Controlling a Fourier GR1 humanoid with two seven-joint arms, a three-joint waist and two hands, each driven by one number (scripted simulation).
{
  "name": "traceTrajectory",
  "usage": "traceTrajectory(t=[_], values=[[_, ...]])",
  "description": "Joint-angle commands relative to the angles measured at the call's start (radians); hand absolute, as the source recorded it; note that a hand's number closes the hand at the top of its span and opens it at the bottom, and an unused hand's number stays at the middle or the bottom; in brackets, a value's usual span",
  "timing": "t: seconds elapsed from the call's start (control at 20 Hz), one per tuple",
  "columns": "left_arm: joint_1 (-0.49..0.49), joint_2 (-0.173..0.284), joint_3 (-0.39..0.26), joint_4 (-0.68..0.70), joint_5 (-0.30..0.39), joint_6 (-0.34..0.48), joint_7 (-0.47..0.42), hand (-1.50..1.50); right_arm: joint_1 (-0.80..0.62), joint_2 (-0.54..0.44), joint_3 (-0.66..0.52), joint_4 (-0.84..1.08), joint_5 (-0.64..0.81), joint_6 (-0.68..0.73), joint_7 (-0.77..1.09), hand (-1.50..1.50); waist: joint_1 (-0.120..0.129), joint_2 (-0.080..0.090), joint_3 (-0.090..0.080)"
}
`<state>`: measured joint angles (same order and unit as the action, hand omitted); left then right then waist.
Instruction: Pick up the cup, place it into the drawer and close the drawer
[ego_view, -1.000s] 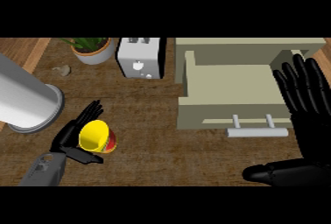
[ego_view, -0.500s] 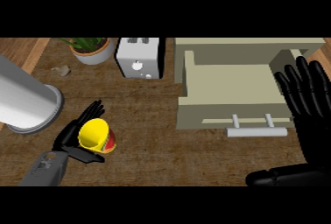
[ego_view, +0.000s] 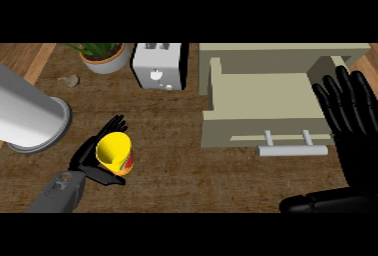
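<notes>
Cup nudged slightly right, at left hand w/ fingers not yet curled round, right hand still open by drawer

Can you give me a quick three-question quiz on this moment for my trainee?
1. True or false: the yellow cup already sits inside the drawer.
2. Which hand has the cup? A) left hand B) right hand C) neither
3. Fill in: the white appliance between the potted plant and the drawer is a ____.

Key:
1. False: the cup is over the wooden counter, left of the open drawer.
2. C: the left hand's fingers and thumb aren't yet curled round it, while the right hand is open beside the drawer.
3. toaster
</notes>
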<state>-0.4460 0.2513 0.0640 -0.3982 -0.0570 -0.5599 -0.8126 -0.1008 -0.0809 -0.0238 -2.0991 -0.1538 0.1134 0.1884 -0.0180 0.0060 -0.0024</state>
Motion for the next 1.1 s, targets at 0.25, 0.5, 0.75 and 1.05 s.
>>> traceTrajectory(t=[0.25, 0.5, 0.75, 1.05], values=[[-0.013, -0.019, -0.008, 0.007, 0.063, -0.263, -0.077, 1.5, 0.02, 0.005, -0.009, -0.003, -0.001, 0.003, -0.027, -1.5, 0.002, -0.002, 0.001], [0.001, -0.043, -0.035, -0.035, 0.071, -0.272, -0.116, 1.5, -0.009, -0.004, -0.007, -0.023, -0.001, -0.006, 0.013, -1.5, 0.002, -0.002, -0.001], [0.026, -0.05, -0.006, -0.06, 0.1, -0.135, -0.162, 1.5, -0.038, -0.021, -0.048, 0.062, -0.018, 0.013, -0.023, -1.5, 0.012, -0.001, 0.001], [0.076, -0.092, 0.211, -0.081, 0.262, 0.25, -0.189, 1.5, -0.016, -0.03, -0.063, 0.007, -0.032, 0.009, -0.001, -1.5, 0.022, -0.004, 0.001]])
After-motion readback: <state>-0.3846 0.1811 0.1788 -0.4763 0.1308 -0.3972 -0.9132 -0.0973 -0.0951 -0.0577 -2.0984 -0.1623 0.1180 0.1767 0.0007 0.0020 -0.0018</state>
